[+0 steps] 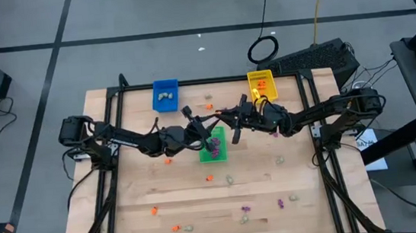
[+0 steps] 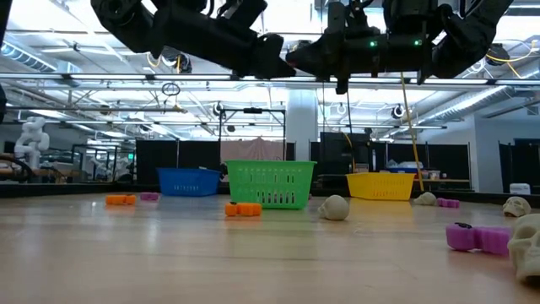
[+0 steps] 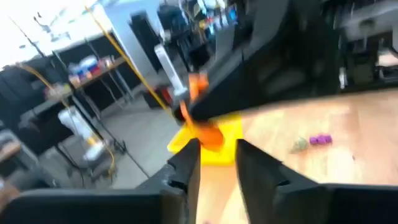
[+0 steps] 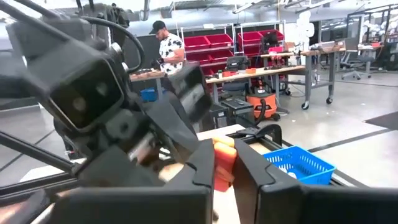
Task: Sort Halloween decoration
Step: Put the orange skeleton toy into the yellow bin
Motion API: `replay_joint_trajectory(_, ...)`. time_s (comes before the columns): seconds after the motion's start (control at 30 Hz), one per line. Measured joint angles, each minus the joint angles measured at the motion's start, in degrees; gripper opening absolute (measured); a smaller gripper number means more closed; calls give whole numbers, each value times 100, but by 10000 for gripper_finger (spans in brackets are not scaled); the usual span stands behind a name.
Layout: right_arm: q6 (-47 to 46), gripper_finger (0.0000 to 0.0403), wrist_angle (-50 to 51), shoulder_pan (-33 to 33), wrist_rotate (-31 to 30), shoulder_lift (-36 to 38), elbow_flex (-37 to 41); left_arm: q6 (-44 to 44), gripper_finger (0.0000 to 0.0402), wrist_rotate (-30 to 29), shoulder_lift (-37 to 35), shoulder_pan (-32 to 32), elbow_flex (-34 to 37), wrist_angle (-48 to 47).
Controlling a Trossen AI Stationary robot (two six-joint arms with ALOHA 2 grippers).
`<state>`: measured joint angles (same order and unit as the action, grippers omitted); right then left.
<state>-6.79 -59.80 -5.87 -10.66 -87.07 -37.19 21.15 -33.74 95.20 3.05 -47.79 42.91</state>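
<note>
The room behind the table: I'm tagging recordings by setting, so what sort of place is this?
Probably a robotics lab or workshop: exposed ceiling trusses, workbenches with red storage bins, and a person standing at a bench.

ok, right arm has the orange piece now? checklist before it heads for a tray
1. Right gripper shut on the orange trinket: ok.
2. Left gripper fingers apart, nothing between them: ok.
3. Arms clear of each other: not ok, both grippers sit close together above the table's middle in the high view.
4. Destination: yellow tray holds orange pieces: ok.
5. How securely the trinket sits in the right fingers: cannot tell.
</note>
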Motion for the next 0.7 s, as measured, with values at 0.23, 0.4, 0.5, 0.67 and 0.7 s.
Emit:
replay_joint_trajectory(0.23,128,9,440,-189,-3,268,0,-562,158,-57,4,-2,4,-797)
replay_joint_trajectory(0.4,165,10,1938,-656,-476,956,-4,-739,163,-69,4,-2,7,-1103)
replay_joint_trajectory(0.5,160,10,3040,-1107,-765,1366,-4,-847,163,-57,4,-11,11,-1218)
replay_joint_trajectory(0.67,-142,10,4502,-2082,-736,1608,-4,-1079,157,518,4,-112,48,-1239)
replay_joint_trajectory(0.7,-177,10,4738,-2281,-730,1598,-4,-1182,151,636,4,-147,48,-1251)
